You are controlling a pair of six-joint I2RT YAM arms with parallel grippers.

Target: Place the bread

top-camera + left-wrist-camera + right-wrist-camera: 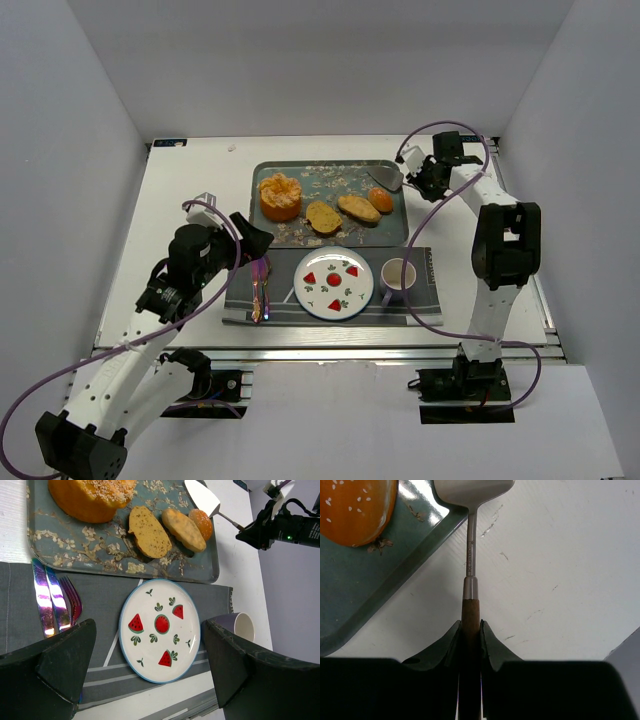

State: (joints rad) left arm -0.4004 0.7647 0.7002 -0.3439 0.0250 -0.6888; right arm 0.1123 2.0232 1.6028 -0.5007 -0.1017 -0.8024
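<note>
Three golden-brown bread pieces (pixel 358 207) on floral grey-blue tray (pixel 330 165)
Right claw (pixel 470 630) grips wooden-handled steel spatula (pixel 470 555) at tray's two o'clock for scooping; left claw (pixel 149 630) wide.

The tray (pixel 60 545) is blue-grey with cream blossoms. On it the cake (pixel 90 497) is orange, the slice (pixel 148 531) golden-brown, the roll (pixel 183 529) tan, the bun (pixel 201 522) orange with white seeds. Beside the tray, the mat (pixel 95 605) is grey with white stripes; the plate (pixel 150 652) white, blue-rimmed, with red watermelon wedges and green leaves; the cutlery (pixel 52 600) iridescent purple-pink; the cup (pixel 240 625) lavender. The spatula (pixel 470 555) is silver with a brown handle; the table (pixel 560 580) white.
</note>
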